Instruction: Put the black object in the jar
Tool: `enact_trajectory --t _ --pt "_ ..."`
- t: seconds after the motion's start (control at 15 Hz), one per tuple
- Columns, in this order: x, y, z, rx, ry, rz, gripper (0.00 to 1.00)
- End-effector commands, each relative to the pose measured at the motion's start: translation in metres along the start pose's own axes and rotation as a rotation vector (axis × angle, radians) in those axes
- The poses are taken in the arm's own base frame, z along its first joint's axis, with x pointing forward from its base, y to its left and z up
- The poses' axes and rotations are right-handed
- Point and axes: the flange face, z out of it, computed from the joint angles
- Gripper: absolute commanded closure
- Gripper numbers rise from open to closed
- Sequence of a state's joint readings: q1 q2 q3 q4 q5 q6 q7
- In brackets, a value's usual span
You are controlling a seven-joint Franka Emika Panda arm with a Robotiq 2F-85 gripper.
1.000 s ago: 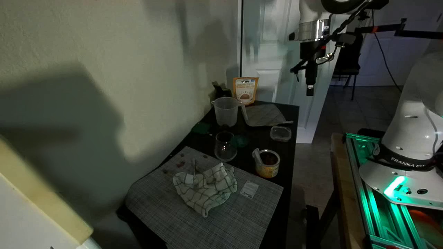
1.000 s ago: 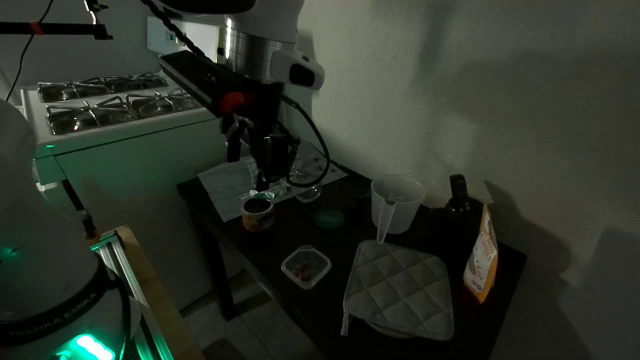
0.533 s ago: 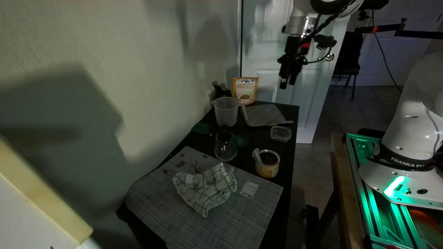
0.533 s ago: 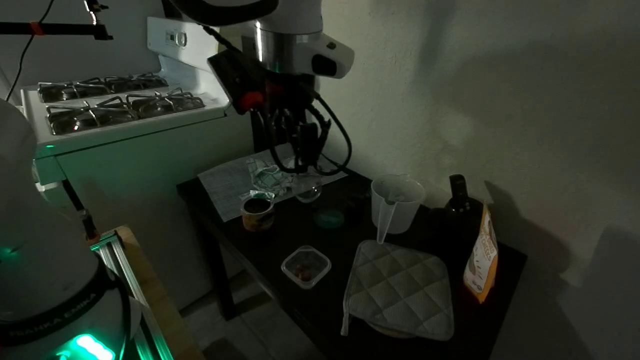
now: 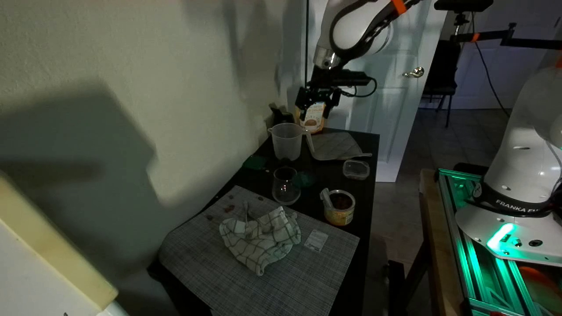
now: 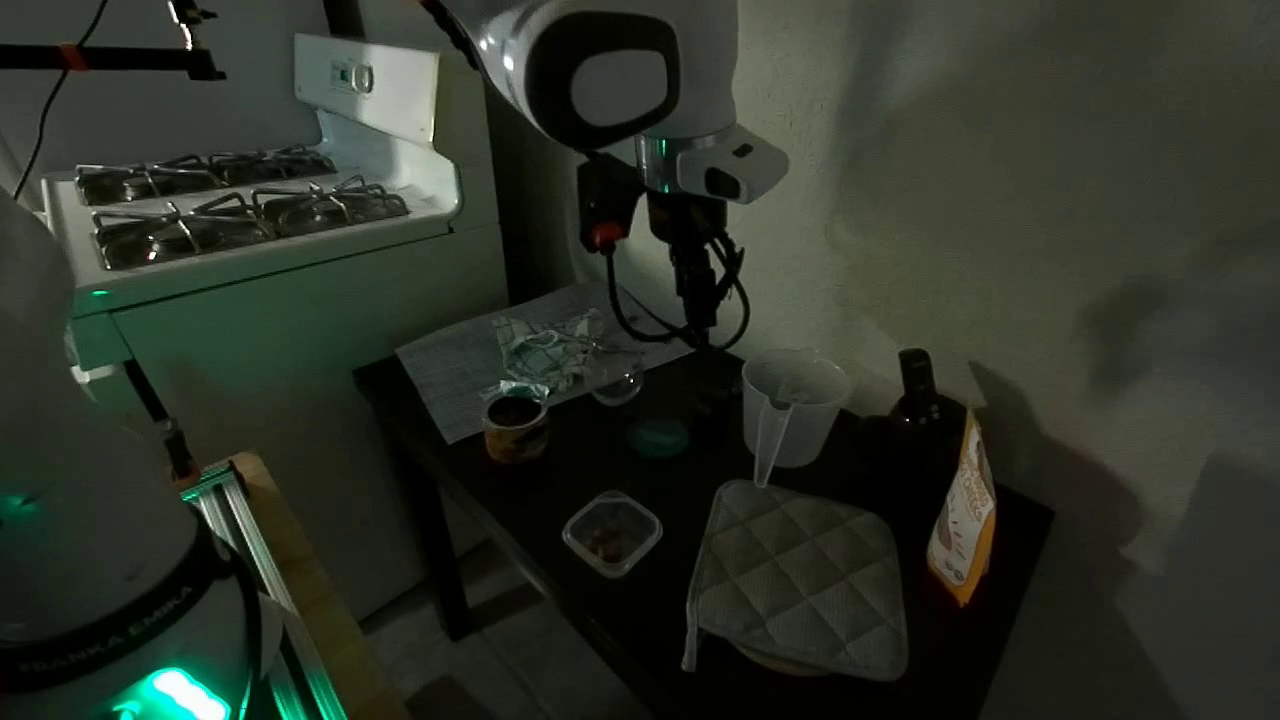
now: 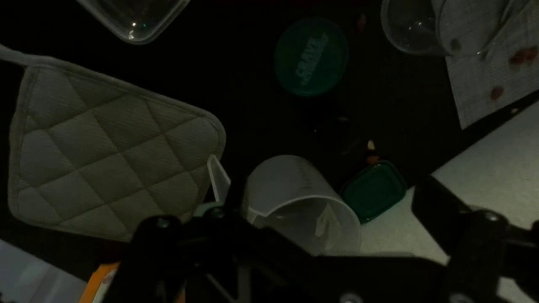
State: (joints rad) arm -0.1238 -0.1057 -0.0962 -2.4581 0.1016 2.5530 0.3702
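fingers (image 7: 440, 214) nearer wall (image 5: 197, 109), black object (image 7: 334, 131) below

The pincer (image 5: 314, 113), spread apart, hides part of the bag (image 5: 312, 123) — below it the bench (image 5: 363, 197) bears jug (image 5: 286, 141), jar (image 5: 286, 192), can (image 5: 339, 216) and, farthest off, cloth (image 5: 262, 246).

Table (image 5: 363, 193): black
Gray mat (image 5: 303, 274): flat, at one end
Can (image 5: 339, 216): open, beside the mat
Glass jar (image 5: 286, 189): upright, near the mat
Jug (image 5: 286, 144): upright
Round green lid (image 7: 311, 57): near the jar
Square green lid (image 7: 374, 191): near the jug
Dark thing (image 7: 332, 132): too dim to tell
Clear box (image 5: 356, 176): near the quilted pad (image 6: 800, 580)
Orange bag (image 6: 965, 525): stands near a bottle (image 6: 916, 398)
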Motion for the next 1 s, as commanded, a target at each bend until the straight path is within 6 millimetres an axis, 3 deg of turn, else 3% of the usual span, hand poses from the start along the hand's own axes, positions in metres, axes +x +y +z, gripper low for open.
enact_trajectory --t 0.0,0.13,0.27,0.53,0.73,0.93 --pt "0.004 -0.006 0.017 -0.011 -0.04 0.027 0.0" --pt "0.012 -0.014 0.043 -0.025 -0.096 0.045 0.0" --pt "0.017 -0.016 0.05 -0.028 -0.104 0.049 0.0" --pt "0.016 -0.036 0.089 -0.048 -0.032 0.19 0.0" --pt "0.021 -0.04 0.121 -0.085 0.061 0.264 0.0" --pt "0.026 -0.038 0.156 -0.154 0.068 0.229 0.0"
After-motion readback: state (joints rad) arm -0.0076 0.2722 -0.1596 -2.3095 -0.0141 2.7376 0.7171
